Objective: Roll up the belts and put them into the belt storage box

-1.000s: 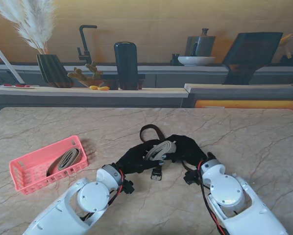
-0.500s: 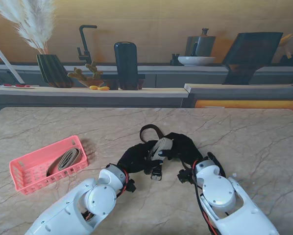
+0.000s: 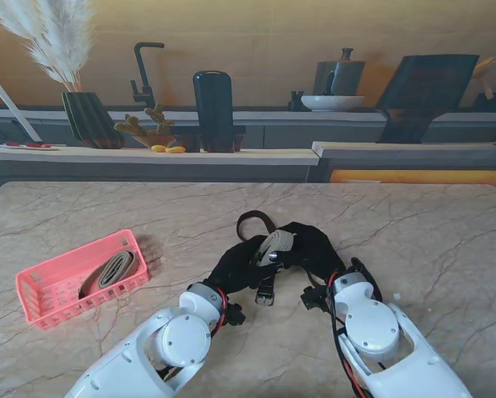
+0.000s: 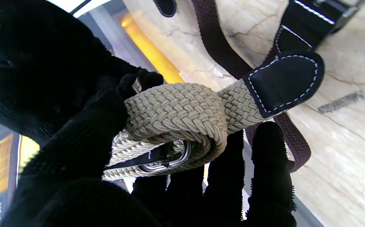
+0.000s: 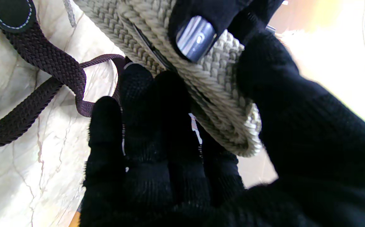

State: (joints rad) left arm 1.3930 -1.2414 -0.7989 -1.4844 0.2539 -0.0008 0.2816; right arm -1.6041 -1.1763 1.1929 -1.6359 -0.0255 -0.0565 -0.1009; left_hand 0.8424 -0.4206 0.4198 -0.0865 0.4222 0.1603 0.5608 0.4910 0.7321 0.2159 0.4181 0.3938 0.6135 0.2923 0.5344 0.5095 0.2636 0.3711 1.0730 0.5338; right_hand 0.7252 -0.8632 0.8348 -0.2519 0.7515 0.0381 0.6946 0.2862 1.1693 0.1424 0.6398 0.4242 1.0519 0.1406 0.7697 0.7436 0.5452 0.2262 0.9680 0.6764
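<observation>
A beige braided belt [image 3: 274,245] is rolled into a coil and held up between both black-gloved hands at the table's middle. My left hand [image 3: 235,267] grips the coil [image 4: 176,119] from the left; its dark leather tip [image 4: 283,82] sticks out. My right hand [image 3: 314,247] clamps the same coil [image 5: 214,104] from the right, thumb on top. A dark brown belt [image 3: 255,219] lies loose on the marble beneath and beyond the hands, its buckle [image 3: 265,294] hanging nearer to me. The pink storage box [image 3: 78,278] at the left holds one rolled beige belt [image 3: 109,270].
The marble table [image 3: 430,232] stretches out to the right and far side. Behind its far edge runs a counter with a vase of pampas grass [image 3: 74,91], a faucet [image 3: 144,70], a black container [image 3: 213,108] and a kettle [image 3: 337,79].
The left hand has shifted slightly to the right, closing in around the beige coil. The left forearm has swung to the right. The coil looks tighter and more upright.
</observation>
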